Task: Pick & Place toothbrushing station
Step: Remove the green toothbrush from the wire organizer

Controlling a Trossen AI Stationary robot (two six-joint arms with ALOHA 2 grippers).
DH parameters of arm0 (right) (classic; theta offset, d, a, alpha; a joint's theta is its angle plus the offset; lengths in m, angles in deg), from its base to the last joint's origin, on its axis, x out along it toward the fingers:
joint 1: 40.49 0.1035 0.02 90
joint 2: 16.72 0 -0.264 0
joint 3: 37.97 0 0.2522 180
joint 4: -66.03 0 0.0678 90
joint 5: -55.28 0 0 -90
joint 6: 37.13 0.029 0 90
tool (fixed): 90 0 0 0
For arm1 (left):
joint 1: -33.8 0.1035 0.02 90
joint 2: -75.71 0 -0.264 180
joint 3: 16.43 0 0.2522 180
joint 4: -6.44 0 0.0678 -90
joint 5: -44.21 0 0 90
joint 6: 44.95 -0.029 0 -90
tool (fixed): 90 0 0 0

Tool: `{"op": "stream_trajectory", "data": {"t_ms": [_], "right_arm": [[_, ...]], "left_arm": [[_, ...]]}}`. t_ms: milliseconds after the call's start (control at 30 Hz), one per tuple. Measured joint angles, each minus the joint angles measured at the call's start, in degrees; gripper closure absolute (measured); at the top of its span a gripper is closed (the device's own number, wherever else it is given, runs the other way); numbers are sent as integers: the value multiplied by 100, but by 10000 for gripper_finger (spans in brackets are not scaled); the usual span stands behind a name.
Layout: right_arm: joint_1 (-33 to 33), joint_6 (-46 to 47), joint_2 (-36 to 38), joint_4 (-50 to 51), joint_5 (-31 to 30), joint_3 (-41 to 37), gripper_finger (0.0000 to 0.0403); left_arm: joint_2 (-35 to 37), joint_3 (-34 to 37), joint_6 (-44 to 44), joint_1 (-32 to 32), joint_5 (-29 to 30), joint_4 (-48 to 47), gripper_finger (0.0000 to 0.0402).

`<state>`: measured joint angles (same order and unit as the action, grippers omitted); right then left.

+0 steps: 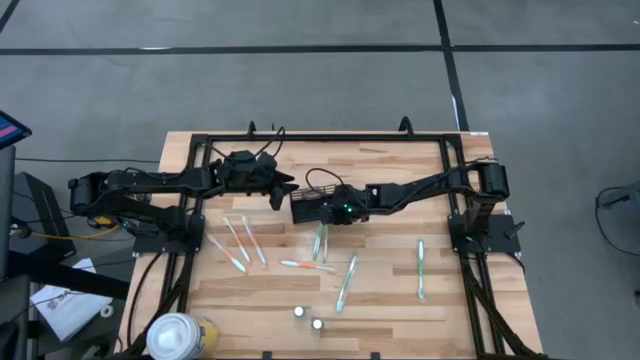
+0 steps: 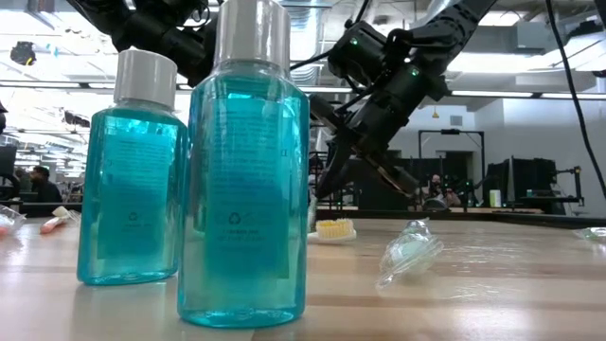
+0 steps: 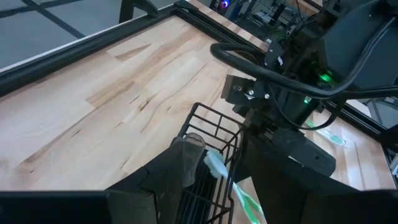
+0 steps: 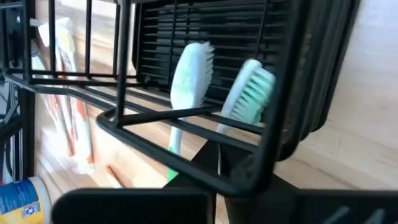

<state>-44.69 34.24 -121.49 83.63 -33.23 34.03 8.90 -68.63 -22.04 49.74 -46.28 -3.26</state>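
A pale butcher-block table (image 1: 390, 170) in a black frame stands on a grey floor, and the black wire holder (image 1: 311, 208) near its middle serves as the landmark. The right gripper (image 1: 332, 218) reaches in from the far right side and sits right at the holder; its fingers are pressed together, and the right wrist view shows two toothbrush heads, one white (image 4: 191, 71) and one green-bristled (image 4: 252, 93), standing up inside the wire bars just ahead of them. Whether the fingers pinch a brush handle or the wire itself cannot be told. The left gripper (image 1: 283, 190) hangs just beside the holder on the left, fingers spread, holding nothing.

More wrapped toothbrushes lie loose on the wood: a pink-handled group (image 1: 240, 242) to the holder's front left, green ones (image 1: 347, 282) to its front, and one green brush (image 1: 421, 268) well apart to the right. Two mouthwash bottles (image 1: 308, 318) stand near the front edge.

The step in hand looks like loading brushes into the holder. The next move probably calls for clearing the wire rim cleanly, then fetching another loose brush.
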Motion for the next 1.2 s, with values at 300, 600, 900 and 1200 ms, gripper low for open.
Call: {"op": "stream_trajectory", "data": {"t_ms": [300, 600, 900, 1200], "right_arm": [[87, -288, 103, -213, 696, 10, 403], [232, -254, 240, -160, 595, -1, 367], [232, -23, 238, -100, 77, -2, 257], [263, 209, 238, -6, -399, -2, 287]], "left_arm": [[0, 0, 2, 0, 0, 33, 229], [0, 0, 4, 0, 0, 58, 229], [0, -2, 4, 0, 0, 77, 229], [0, -2, -2, 0, 0, 75, 229]]}}
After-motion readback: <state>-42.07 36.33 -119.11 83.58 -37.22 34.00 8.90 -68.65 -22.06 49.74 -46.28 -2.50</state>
